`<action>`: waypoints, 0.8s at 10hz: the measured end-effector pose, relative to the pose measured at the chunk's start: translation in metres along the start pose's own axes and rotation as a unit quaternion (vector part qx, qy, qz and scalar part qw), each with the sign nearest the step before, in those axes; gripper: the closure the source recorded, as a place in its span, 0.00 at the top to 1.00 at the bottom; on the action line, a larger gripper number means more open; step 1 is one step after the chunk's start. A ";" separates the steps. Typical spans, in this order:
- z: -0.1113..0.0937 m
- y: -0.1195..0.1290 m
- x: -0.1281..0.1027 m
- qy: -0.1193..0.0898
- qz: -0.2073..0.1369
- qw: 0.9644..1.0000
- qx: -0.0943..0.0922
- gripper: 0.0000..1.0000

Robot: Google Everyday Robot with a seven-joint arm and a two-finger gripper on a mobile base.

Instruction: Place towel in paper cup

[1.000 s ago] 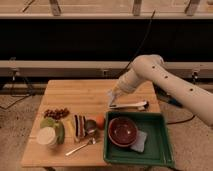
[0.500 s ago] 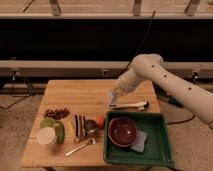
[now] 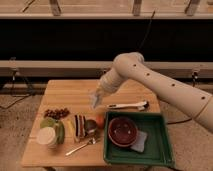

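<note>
The end effector (image 3: 95, 100) is hovering over the middle of the table (image 3: 65, 92) with its fingers closed; whether they are pinching anything is unclear. The paper cup (image 3: 47, 136) is standing well apart at its 8 o'clock, near the table's front-left corner. A pale cloth (image 3: 140, 142) is lying in the green tray (image 3: 161, 151) at its 4 o'clock.

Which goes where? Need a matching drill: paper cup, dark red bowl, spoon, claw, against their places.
Things:
1. paper cup
2. dark red bowl
3. spoon
4. claw

Places:
A. inside the green tray
B. shut, around the middle of the table, at the arm's tip
C. by the near edge, between cup and tray
D. near left corner of the table, as the camera sees it

Pairs: 1-D, 2-A, 3-C, 4-B
</note>
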 end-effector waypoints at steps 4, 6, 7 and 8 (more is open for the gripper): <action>0.015 -0.066 -0.090 -0.044 -0.095 0.994 0.021 0.00; 0.020 -0.085 -0.138 -0.074 -0.143 0.987 0.026 0.00; 0.023 -0.091 -0.155 -0.087 -0.159 0.983 0.027 0.00; 0.027 -0.100 -0.175 -0.103 -0.181 0.978 0.026 0.00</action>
